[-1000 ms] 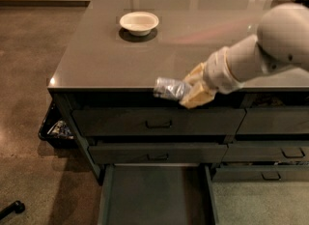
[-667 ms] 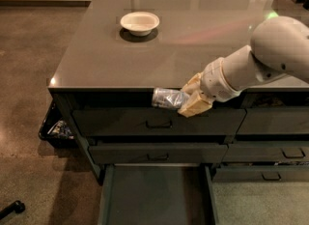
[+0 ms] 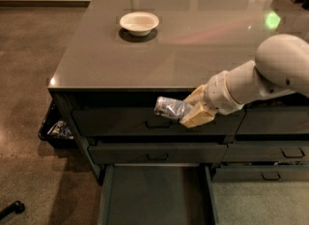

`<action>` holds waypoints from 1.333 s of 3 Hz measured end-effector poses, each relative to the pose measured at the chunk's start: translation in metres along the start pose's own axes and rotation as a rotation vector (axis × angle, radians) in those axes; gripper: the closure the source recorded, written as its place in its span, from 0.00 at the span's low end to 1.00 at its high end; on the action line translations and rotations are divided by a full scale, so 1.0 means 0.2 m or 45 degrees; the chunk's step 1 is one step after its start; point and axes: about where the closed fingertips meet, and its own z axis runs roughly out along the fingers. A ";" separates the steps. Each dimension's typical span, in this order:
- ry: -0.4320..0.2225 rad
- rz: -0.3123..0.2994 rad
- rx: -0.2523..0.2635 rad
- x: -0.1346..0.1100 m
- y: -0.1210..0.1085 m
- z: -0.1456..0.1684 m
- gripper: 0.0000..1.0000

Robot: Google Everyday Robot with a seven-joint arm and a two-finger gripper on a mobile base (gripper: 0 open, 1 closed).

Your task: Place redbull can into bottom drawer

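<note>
My gripper [image 3: 189, 107] is shut on the redbull can [image 3: 170, 107], a slim silver-and-blue can held on its side. It hangs in front of the top left drawer, just past the counter's front edge and above the bottom drawer [image 3: 157, 194]. The bottom drawer is pulled open, a wide dark tray with a flat bare floor at the bottom of the view. My white arm comes in from the right.
A white bowl [image 3: 139, 22] sits on the grey counter top [image 3: 193, 40] at the back left. Two handled drawers [image 3: 157, 152] are shut above the open one. Right-column drawers [image 3: 268, 154] are shut. A dark bin [image 3: 57, 128] with clutter stands on the floor at left.
My gripper has carried the can down, off the counter's edge, and it now hangs lower in front of the top drawer.
</note>
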 end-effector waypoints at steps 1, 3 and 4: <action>-0.070 0.128 -0.151 0.21 0.27 0.22 1.00; -0.171 0.214 -0.357 0.38 0.57 0.53 1.00; -0.166 0.244 -0.352 0.46 0.61 0.67 1.00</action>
